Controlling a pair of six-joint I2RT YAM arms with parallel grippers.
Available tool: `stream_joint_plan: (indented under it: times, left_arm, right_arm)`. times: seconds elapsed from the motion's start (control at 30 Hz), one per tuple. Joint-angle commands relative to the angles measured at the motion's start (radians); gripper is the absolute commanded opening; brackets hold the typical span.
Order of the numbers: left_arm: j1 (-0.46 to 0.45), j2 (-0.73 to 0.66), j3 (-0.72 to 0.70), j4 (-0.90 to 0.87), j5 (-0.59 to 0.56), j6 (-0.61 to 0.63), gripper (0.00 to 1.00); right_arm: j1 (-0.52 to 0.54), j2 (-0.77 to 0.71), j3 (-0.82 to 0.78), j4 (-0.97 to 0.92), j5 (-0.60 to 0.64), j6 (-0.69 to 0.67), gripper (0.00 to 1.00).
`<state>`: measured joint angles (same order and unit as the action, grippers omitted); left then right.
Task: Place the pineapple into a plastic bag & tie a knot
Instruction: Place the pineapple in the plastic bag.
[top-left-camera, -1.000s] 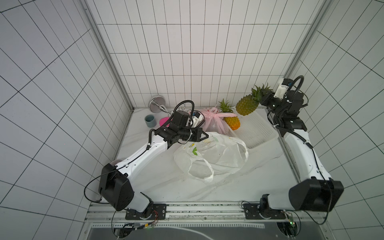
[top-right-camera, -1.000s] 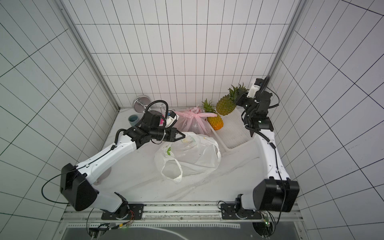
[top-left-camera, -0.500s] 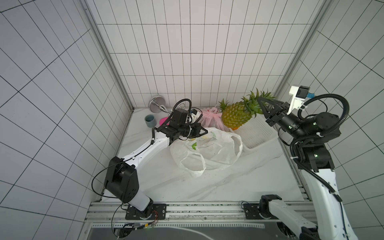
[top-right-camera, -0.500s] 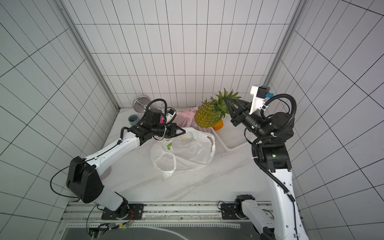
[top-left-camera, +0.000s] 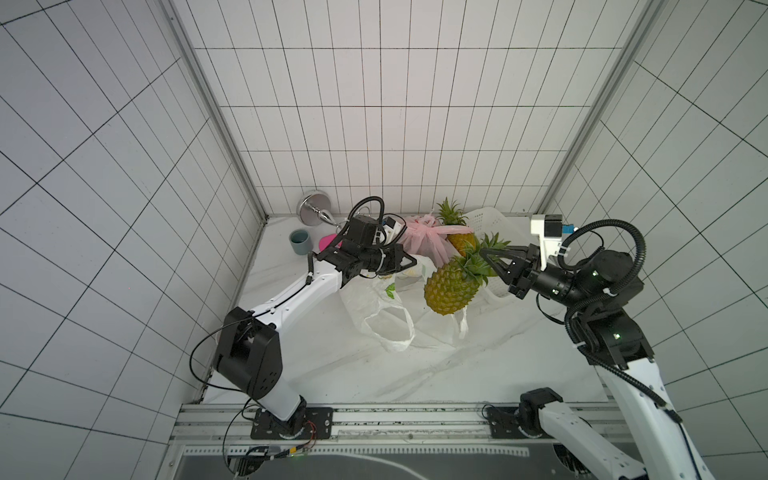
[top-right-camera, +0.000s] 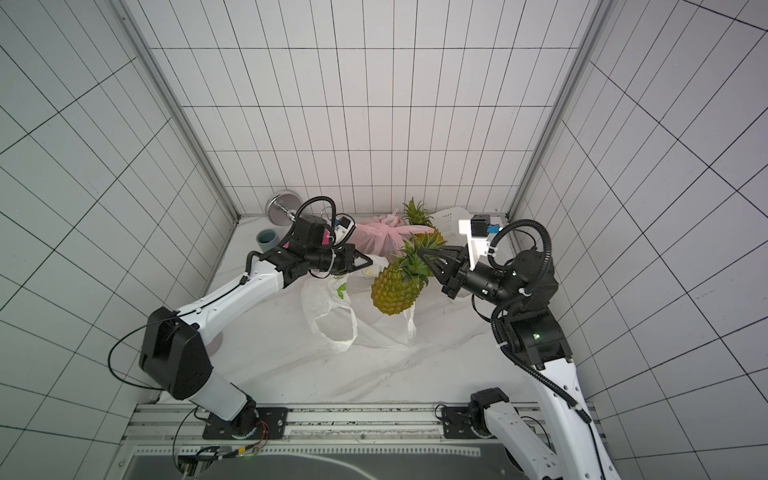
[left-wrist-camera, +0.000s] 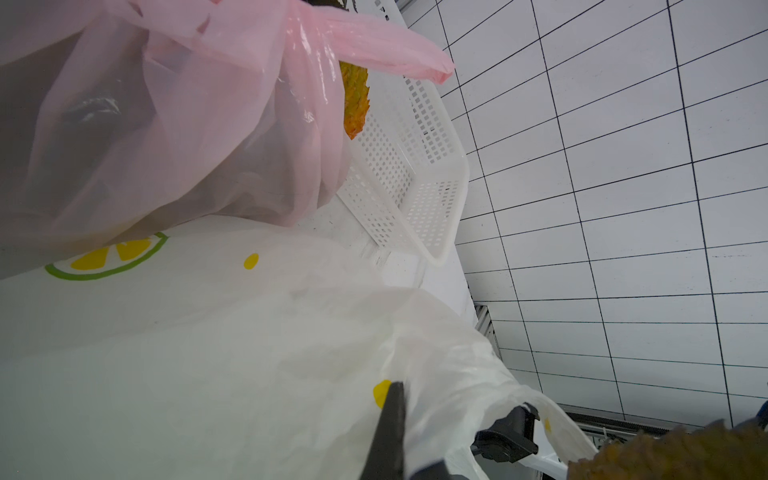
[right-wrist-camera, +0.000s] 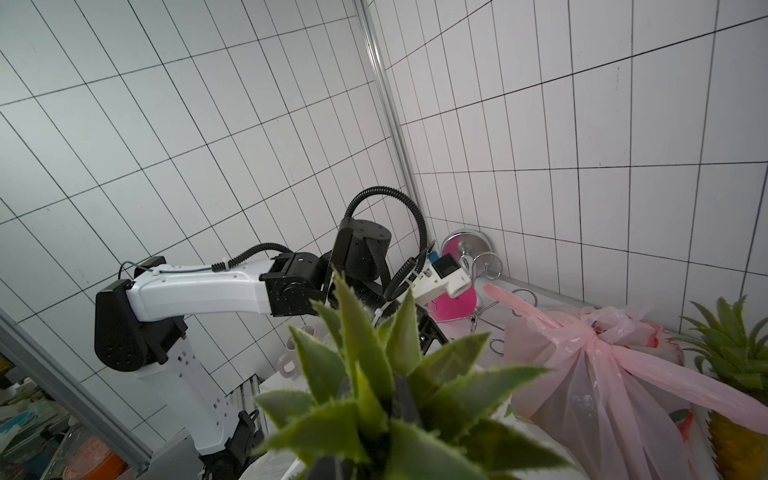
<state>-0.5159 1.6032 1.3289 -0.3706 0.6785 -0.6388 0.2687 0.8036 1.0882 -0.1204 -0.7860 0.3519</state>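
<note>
Behind the golden pineapple (top-left-camera: 451, 291) we see a pink bag (top-left-camera: 422, 247) and basket (top-left-camera: 484, 218); right end effector (top-left-camera: 484, 255) grasps its crown, left end effector (top-left-camera: 412, 262) pinches the white bag (top-left-camera: 384, 320).

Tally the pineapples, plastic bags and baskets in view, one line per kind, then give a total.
Pineapples: 2 (held pineapple, back pineapple)
Plastic bags: 2 (white bag, pink bag)
Baskets: 1 (basket)
Total: 5
</note>
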Motion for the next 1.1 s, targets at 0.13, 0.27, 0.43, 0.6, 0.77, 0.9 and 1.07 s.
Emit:
stream_joint_plan:
  times: [0.13, 0.27, 0.43, 0.6, 0.77, 0.9, 1.07]
  left_arm:
    - [-0.002, 0.017, 0.046, 0.022, -0.009, -0.015, 0.0]
    - [-0.003, 0.016, 0.042, 0.023, 0.011, -0.013, 0.0]
    - [-0.013, -0.024, 0.015, 0.018, 0.021, -0.012, 0.0]
    - [-0.029, -0.104, -0.021, 0.007, 0.022, -0.022, 0.0]
    - [-0.03, -0.196, -0.044, -0.022, 0.021, -0.021, 0.0]
    - [-0.03, -0.257, -0.069, -0.024, 0.023, -0.026, 0.0]
    - [-0.029, -0.303, -0.102, -0.031, 0.019, -0.034, 0.0]
  right_arm:
    - [0.142, 0.043, -0.049, -0.029, 0.275, -0.189, 0.0]
    - [0.161, 0.067, -0.006, -0.064, 0.482, -0.243, 0.0]
    - [0.162, 0.104, 0.036, -0.102, 0.65, -0.295, 0.0]
    - [0.165, 0.126, 0.037, -0.044, 0.594, -0.261, 0.0]
    - [0.174, 0.171, 0.043, 0.028, 0.572, -0.221, 0.0]
    - [0.198, 0.237, 0.068, 0.085, 0.563, -0.202, 0.0]
    - [0.227, 0.339, 0.107, 0.163, 0.574, -0.181, 0.0]
